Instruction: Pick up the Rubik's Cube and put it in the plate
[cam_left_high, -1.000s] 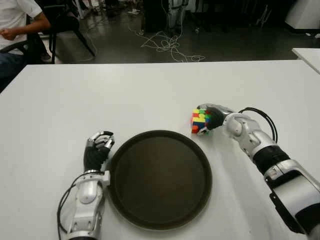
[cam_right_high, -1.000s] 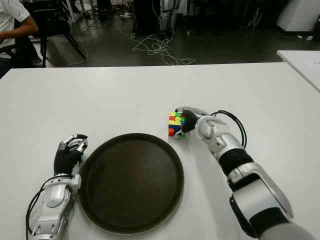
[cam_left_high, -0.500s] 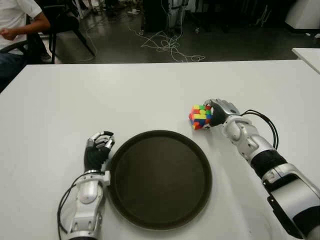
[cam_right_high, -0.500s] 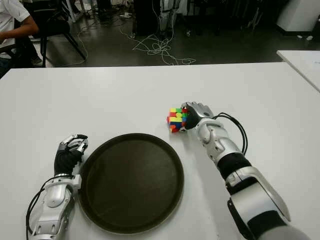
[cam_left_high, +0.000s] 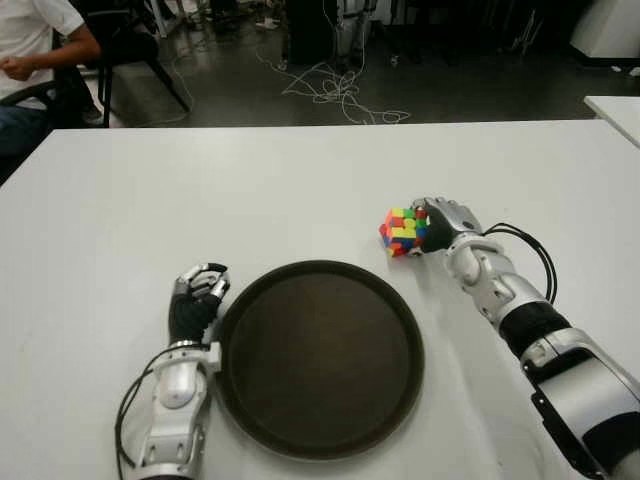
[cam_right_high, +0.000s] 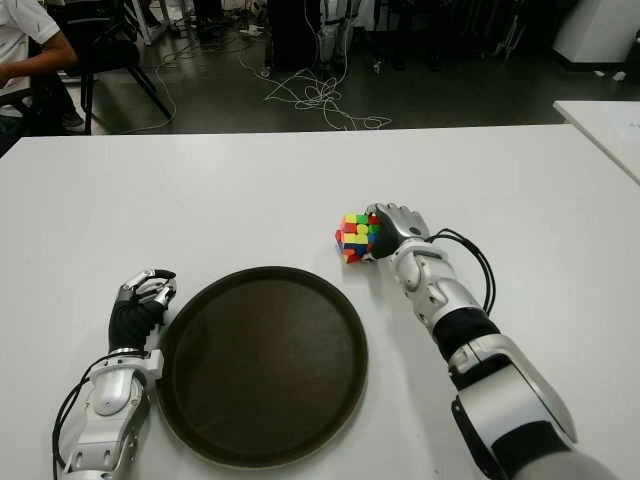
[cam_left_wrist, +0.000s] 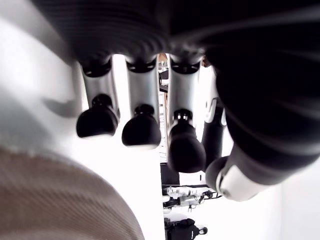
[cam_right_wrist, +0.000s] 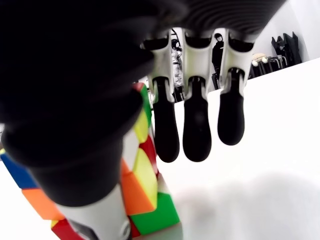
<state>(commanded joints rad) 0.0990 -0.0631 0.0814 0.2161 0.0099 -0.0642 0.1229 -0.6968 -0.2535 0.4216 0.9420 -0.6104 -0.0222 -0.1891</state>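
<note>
Touching right hand (cam_left_high: 447, 222): Rubik's Cube (cam_left_high: 402, 231).

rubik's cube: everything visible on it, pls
The Rubik's Cube is a scrambled, glossy plastic cube showing red, yellow, green, blue and orange stickers. It sits tilted, not square to the white table, just beyond the dark round plate's far right rim and outside it. The right hand grips it; the right wrist view shows the thumb across one face.
</note>
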